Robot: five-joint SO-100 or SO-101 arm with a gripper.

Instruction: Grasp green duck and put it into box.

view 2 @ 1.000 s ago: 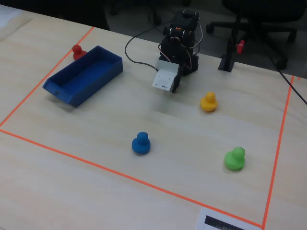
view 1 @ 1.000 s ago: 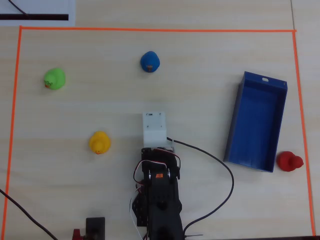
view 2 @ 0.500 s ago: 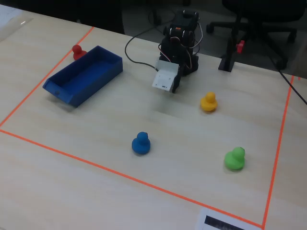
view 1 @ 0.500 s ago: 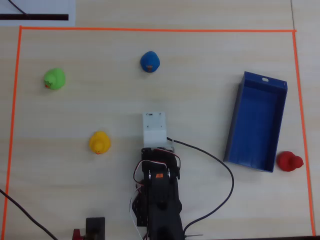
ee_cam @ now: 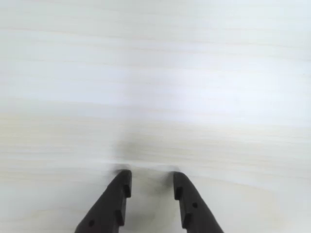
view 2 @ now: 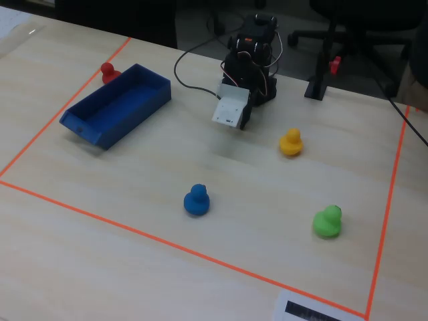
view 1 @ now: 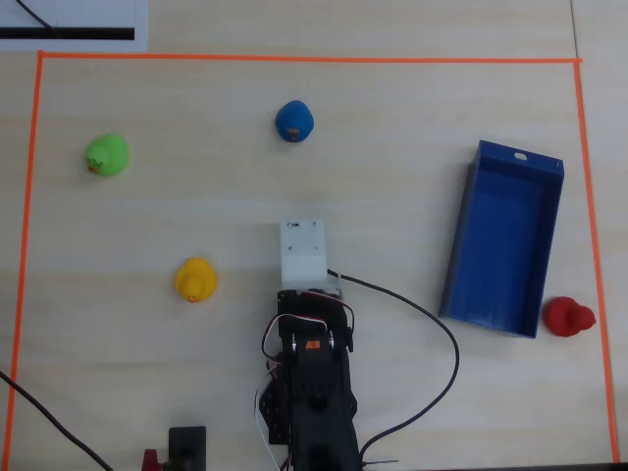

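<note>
Near the left tape edge in the overhead view: green duck, loose, well apart from everything. Yellow duck and blue duck nearer the arm. Box at far right, empty; red duck just beside it. Gripper: jaws slightly parted, nothing between, over bare table. Step judged: reach not begun; next, swing left toward green duck. Office chairs behind.
</note>
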